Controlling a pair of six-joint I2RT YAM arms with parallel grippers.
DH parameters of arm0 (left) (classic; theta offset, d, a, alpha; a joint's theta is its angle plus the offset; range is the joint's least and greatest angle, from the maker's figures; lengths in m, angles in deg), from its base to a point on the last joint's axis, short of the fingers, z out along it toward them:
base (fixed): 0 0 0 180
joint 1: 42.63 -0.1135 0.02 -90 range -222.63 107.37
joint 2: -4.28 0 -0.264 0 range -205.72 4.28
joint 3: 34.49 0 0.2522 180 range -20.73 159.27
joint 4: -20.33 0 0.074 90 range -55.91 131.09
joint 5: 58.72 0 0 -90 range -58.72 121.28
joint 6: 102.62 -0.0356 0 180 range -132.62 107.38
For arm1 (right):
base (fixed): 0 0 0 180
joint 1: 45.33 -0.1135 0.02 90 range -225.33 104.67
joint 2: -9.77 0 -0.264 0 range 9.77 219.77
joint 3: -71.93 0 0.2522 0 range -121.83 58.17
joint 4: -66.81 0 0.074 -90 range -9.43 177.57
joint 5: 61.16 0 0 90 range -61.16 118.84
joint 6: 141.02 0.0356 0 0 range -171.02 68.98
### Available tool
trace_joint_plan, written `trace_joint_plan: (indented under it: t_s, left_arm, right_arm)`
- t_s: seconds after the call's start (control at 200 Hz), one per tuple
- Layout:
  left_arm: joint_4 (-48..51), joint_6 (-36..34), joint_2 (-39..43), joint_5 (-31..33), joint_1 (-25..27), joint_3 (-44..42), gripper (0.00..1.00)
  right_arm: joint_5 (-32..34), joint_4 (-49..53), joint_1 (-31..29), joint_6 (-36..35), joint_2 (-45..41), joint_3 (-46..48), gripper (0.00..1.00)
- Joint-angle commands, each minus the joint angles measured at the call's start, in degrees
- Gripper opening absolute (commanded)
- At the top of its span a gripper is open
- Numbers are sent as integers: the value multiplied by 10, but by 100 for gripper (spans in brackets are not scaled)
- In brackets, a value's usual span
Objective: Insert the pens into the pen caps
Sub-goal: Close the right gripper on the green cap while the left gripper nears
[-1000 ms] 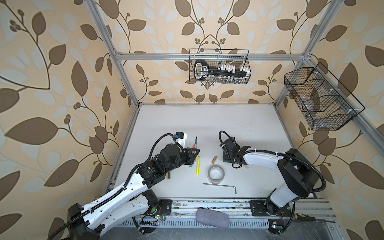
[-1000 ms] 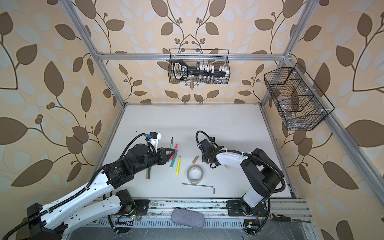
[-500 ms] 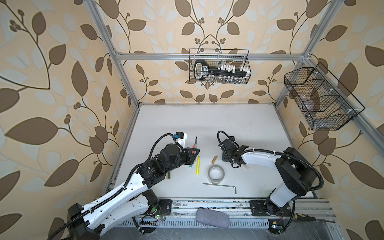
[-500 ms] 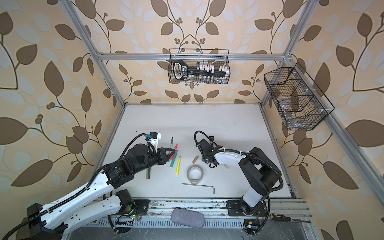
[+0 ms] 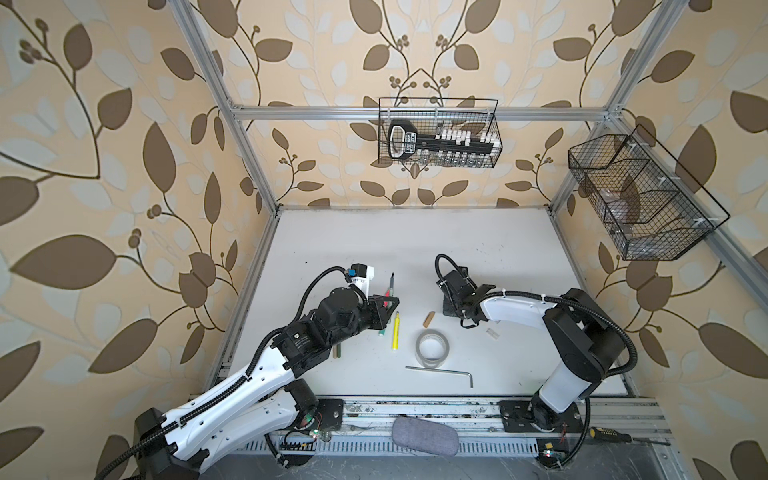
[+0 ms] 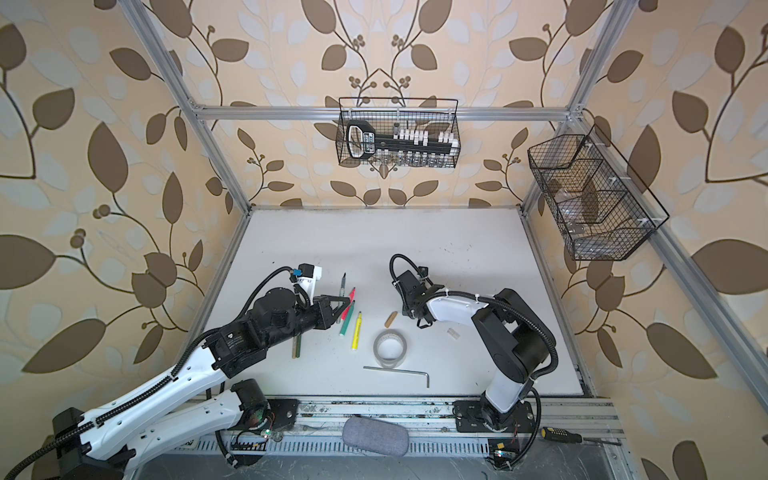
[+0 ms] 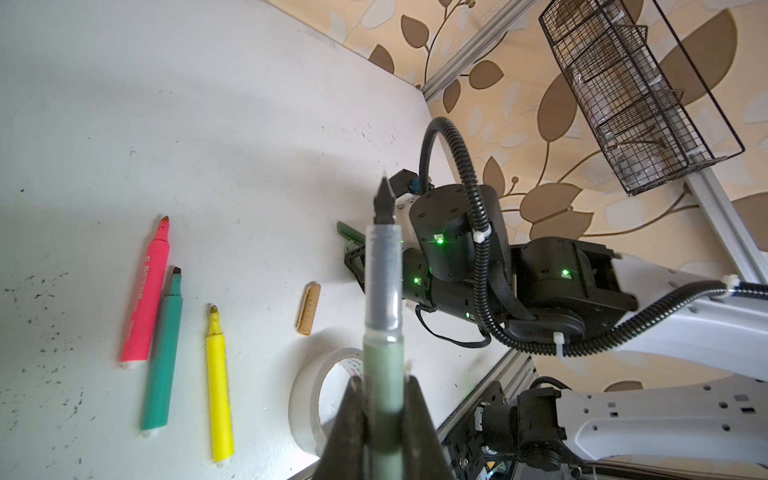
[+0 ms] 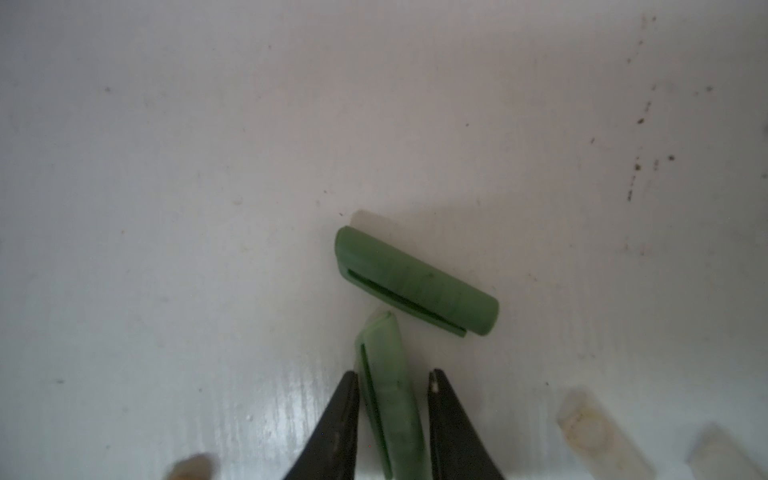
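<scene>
Clock directions are read in the top views, with twelve o'clock toward the back wall.

The left gripper (image 7: 384,379) had its fingers clamped on the grey-green pen (image 7: 382,291). It gripped the barrel so that the clear section and the dark nib stuck out past the fingertips. In both top views the nib pointed toward twelve o'clock.

The right gripper (image 8: 392,373) had its fingers apart, one on each side of a green cap (image 8: 390,407) that lay on the table (image 6: 374,241). One finger sat at the cap's edge. The other stood clear of it, with a strip of table showing between. A second green cap (image 8: 415,282) lay crosswise just past the first cap's end; whether the two touched I could not tell. Two clear caps (image 8: 590,428) lay near, off to one side of the fingers. One of them showed in both top views at four o'clock of the right wrist.

Around the left gripper lay three uncapped markers. The pink marker (image 6: 351,296) was partly under the fingers. The green marker (image 6: 346,324) lay at six o'clock of them. The yellow marker (image 6: 356,332) lay at three o'clock of the green one, apart from it. A thin olive pen (image 6: 296,347) lay at eight o'clock of the green marker, half hidden under the left arm.

The tan cap (image 6: 390,319) lay between the two grippers, at three o'clock of the yellow marker's tip. The tape roll (image 6: 390,348) was near it at six o'clock. The hex key (image 6: 397,370) lay just beside the roll, again at six o'clock.
</scene>
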Motion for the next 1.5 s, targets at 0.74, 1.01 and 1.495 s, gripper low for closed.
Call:
trace_joint_plan:
  t_s: [0.74, 1.01, 1.495]
  left_arm:
    - [-84, 18, -129, -61, 7, 18, 0]
    - [-124, 26, -252, -53, 37, 52, 0]
    - [-170, -16, -280, -55, 38, 48, 0]
  right_arm:
    - [25, 37, -22, 52, -29, 28, 11]
    - [20, 16, -16, 69, -64, 35, 7]
    - [40, -4, -14, 87, -175, 66, 5]
